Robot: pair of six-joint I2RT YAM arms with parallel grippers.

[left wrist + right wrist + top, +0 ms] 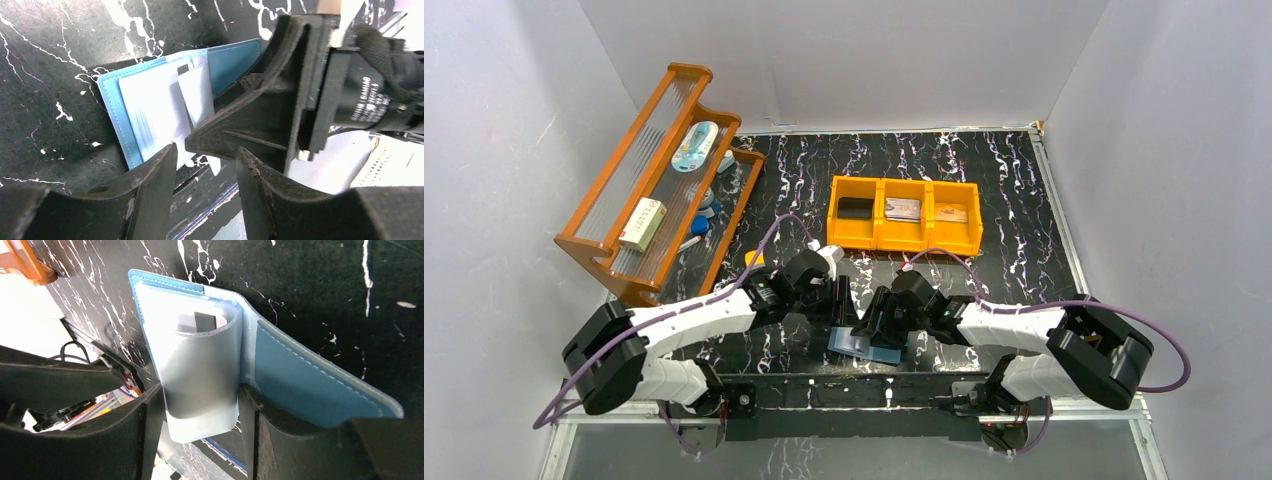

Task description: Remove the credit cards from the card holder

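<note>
The card holder (865, 346) is lying open at lower centre of the top view, on the marbled table (1004, 180). The right gripper (200, 392) is straddling its clear sleeve (200, 365), which is holding a card (192, 320); I cannot tell whether it is clamping. The left gripper (206, 150) is hovering beside it, jaws apart.
</note>
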